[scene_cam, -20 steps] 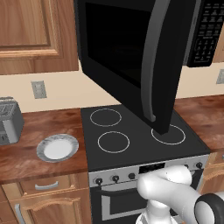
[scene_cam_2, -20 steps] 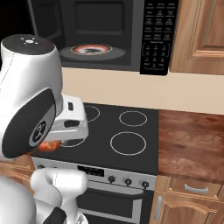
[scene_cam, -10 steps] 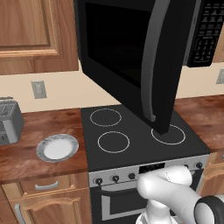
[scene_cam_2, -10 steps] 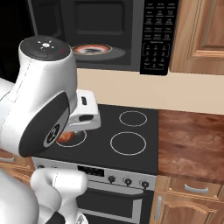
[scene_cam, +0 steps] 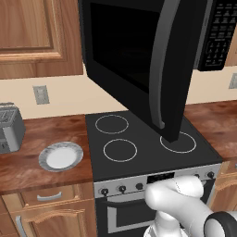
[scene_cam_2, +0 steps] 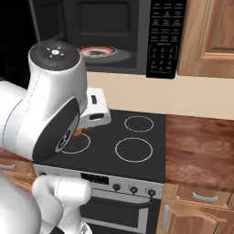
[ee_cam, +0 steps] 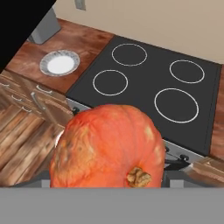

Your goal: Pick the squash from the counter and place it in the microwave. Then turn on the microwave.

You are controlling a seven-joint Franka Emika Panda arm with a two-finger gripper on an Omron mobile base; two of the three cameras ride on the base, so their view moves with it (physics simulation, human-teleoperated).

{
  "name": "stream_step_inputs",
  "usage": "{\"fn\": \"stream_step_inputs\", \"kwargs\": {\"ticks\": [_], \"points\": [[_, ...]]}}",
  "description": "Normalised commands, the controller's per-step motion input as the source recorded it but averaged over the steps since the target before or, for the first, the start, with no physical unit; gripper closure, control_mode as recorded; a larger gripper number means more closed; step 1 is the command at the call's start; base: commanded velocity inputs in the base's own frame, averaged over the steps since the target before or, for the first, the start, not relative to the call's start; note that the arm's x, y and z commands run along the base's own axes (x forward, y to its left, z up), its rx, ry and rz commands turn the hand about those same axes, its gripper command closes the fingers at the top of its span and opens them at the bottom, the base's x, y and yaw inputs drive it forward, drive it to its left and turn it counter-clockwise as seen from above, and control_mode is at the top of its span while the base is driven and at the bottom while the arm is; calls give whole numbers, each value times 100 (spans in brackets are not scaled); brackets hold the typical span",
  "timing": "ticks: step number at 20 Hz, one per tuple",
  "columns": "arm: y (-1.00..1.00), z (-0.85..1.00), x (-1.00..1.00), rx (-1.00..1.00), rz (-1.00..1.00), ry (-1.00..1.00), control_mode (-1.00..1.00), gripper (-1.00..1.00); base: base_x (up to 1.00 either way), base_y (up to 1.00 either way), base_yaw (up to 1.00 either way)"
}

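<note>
The squash (ee_cam: pixel 107 146), an orange-red ribbed lump with a tan stem, looms close in the hand view, and my gripper (ee_cam: pixel 109 175) is shut on it above the stove's front edge. In the right base view a sliver of the squash (scene_cam_2: pixel 78 132) peeks from under my white hand (scene_cam_2: pixel 93 109), mostly hidden by my arm. The microwave (scene_cam_2: pixel 105 50) hangs above the stove with its door (scene_cam: pixel 139 60) swung open and a round turntable inside. Its keypad (scene_cam_2: pixel 164 36) sits at the right. The wood-grain counter (scene_cam: pixel 46 134) runs on both sides of the stove.
A black four-ring stovetop (scene_cam: pixel 139 139) lies below the hand, with oven knobs on its front. A grey-rimmed white plate (scene_cam: pixel 60 156) and a grey toaster (scene_cam: pixel 9 127) stand on the left counter. The open door juts out over the stove. Wooden cabinets flank the microwave.
My arm has swung up and to the right in the right base view, carrying the squash with it. The microwave door and the plate have not moved.
</note>
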Motion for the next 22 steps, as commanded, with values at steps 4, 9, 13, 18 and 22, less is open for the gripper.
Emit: {"fn": "stream_step_inputs", "kwargs": {"ticks": [4, 9, 13, 18, 22], "points": [[-7, 10, 31, 0, 0, 0, -100, 100, 0, 0, 0], [-6, 13, 25, 0, 0, 0, -100, 100, 0, 0, 0], [0, 7, 16, 2, -2, -3, -100, 100, 0, 0, 0], [0, 1, 12, 8, -7, -7, -100, 100, 0, 0, 0], [0, 0, 16, 4, -10, -11, -100, 100, 0, 0, 0]]}}
